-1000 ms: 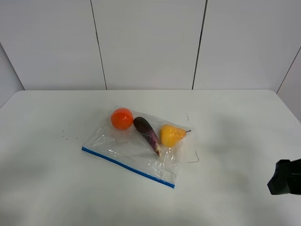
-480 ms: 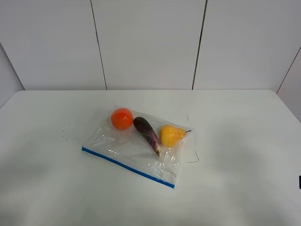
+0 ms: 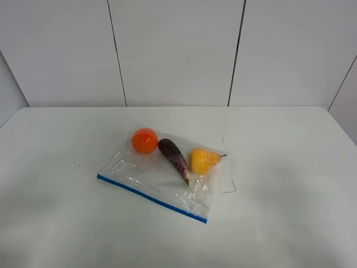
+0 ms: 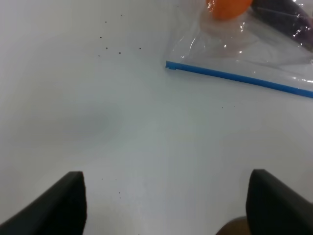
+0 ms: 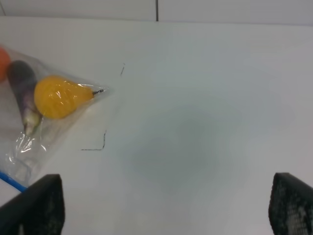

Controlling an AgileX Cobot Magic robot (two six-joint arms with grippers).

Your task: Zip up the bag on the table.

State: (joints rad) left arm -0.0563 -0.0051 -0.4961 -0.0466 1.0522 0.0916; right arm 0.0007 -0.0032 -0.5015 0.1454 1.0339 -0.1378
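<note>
The left hand (image 4: 164, 205) stands wide open and empty, its two dark fingers parted over bare tabletop (image 4: 122, 137). Ahead of it, near but apart, lies the bag (image 4: 244, 54), with the blue zipper strip (image 4: 234, 77) on the edge facing the hand and an orange toy (image 4: 226, 7) just behind that edge. The right hand (image 5: 166, 208) is likewise spread wide and holds nothing; the bag's corner with the yellow pear (image 5: 56, 96) and purple eggplant (image 5: 23, 90) sits off to one side of it, well apart. The bag looks light, thin and slippery, likely to slide or crumple. Best pinned at one end of the strip while the other hand pinches along it.
</note>
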